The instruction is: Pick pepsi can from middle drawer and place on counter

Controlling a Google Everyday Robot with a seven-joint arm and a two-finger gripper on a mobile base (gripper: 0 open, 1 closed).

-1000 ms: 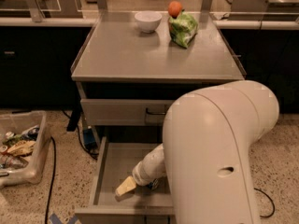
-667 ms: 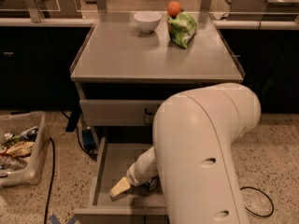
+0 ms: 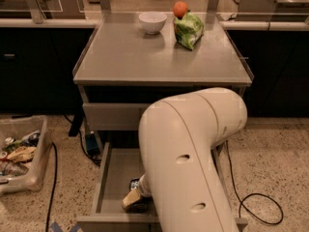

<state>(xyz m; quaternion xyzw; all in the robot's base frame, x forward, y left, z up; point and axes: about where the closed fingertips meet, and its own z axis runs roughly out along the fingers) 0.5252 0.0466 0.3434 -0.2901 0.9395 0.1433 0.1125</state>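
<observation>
The pincer [image 3: 131, 200] is low in the open drawer [image 3: 112, 170], at the can [image 3: 134, 183] near the drawer's front. Whether it grips the can cannot be told. A bowl [image 3: 152, 21] and bag [image 3: 188, 30] sit on the counter [image 3: 159, 57].

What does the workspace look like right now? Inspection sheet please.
Surface: counter, flat grey top, items only along its back edge.
Job's things: pepsi can partly visible in the open middle drawer; not yet on the counter.
Clutter: white bowl, orange fruit and green snack bag at the counter's back.
Grippers: gripper low inside the drawer, right by the can; the arm hides much of it.
Cables: black cable looped on the floor at right; another at left.
Surroundings: clear bin of mixed items on the floor at left; dark-fronted bench behind.
</observation>
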